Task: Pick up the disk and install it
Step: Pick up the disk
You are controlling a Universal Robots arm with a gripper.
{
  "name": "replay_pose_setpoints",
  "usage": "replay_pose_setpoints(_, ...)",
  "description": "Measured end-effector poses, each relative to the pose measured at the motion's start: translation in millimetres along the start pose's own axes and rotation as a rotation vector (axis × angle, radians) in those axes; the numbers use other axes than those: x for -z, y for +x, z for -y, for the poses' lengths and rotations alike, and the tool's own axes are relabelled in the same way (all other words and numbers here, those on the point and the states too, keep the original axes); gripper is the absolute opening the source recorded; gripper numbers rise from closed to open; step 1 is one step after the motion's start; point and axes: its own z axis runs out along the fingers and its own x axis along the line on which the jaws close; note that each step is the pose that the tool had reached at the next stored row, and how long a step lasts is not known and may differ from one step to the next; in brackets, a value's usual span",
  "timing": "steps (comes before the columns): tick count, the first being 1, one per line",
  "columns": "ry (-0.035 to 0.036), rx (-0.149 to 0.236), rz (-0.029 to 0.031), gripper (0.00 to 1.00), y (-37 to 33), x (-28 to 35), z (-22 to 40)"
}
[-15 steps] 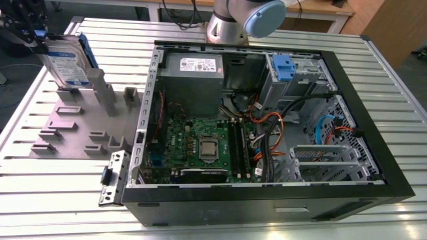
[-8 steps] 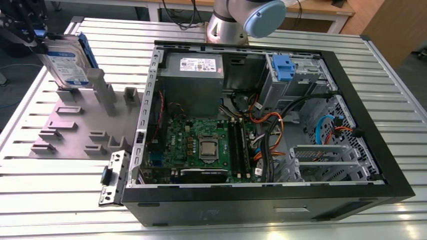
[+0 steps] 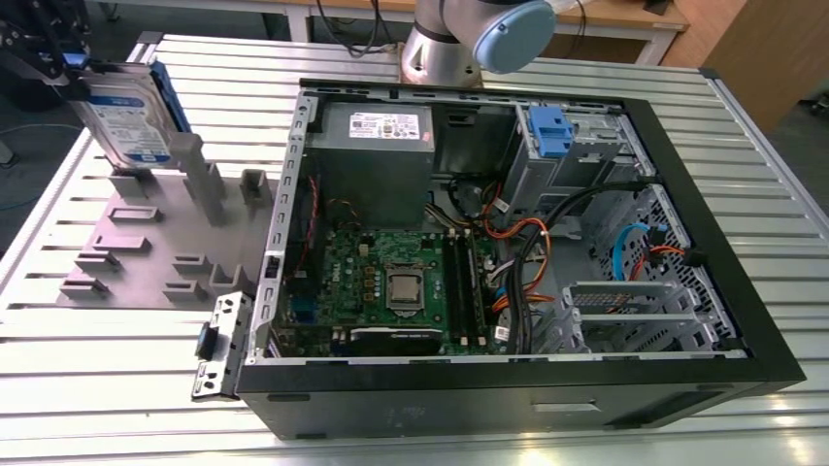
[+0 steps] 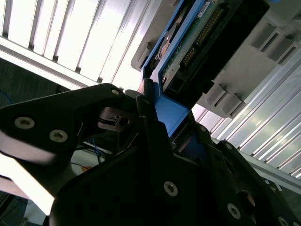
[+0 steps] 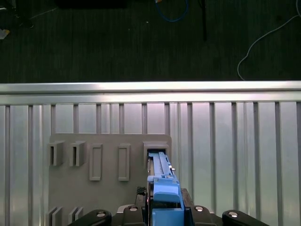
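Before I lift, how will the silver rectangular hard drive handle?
The silver rectangular hard drive looks stiff and dense, a flat metal slab. The jaws hold its blue plastic bracket, which may flex. Standing on edge, it could tip if released.

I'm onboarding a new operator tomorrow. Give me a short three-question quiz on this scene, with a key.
1. True or false: the disk lies inside the computer case.
2. What does the claw grip? A. the disk's blue bracket B. the power supply C. an orange cable
3. Fill in: the grey slotted holder sits on the exterior view's ____ of the case.
Key: 1 false; 2 A; 3 left.
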Motion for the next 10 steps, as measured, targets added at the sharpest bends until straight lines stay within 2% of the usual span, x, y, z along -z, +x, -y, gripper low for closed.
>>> replay_pose_setpoints(10,0.0001,0.000,0.0001,0.36,-0.3,8.5,-0.1)
